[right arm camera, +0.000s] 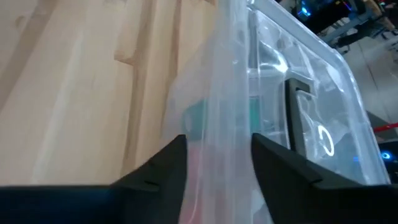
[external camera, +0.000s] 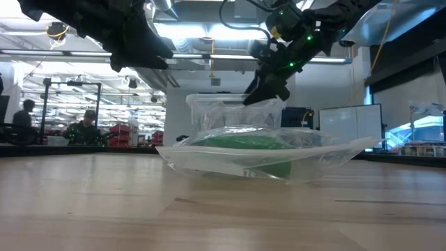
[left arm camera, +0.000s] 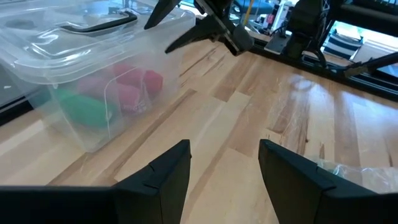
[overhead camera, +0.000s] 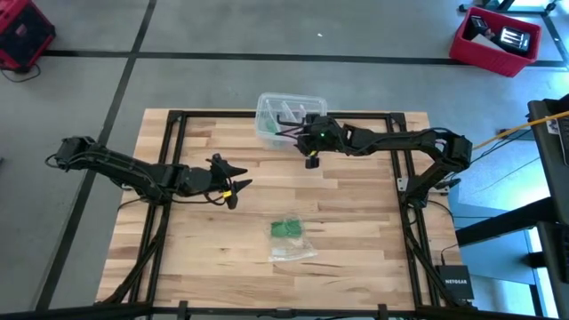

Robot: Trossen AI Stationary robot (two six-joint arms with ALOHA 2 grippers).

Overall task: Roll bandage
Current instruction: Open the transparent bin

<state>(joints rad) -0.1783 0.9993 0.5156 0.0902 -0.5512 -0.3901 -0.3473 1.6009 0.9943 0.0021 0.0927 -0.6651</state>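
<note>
Bandage (overhead camera: 286, 228) in clear bag, bench (overhead camera: 356, 231) front-centre, nearer my L hand (overhead camera: 233, 188).
L hand spread, empty; R hand (overhead camera: 312, 160) by plastic box (overhead camera: 271, 111) edge, fingers apart, holding nothing I can see.

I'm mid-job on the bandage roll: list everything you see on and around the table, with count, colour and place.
bandage: one, bright green, inside a clear plastic bag on the table's near middle
plastic bag: one, clear, flat on the table
plastic box: one, clear, far edge of table; holds pink and green items
table: one, light wood with black frame
red crates: two, on the floor, at far right and far left
people: two, seated far behind the table
left gripper: open, over the table's left-middle
right gripper: open, at the box's near rim
</note>
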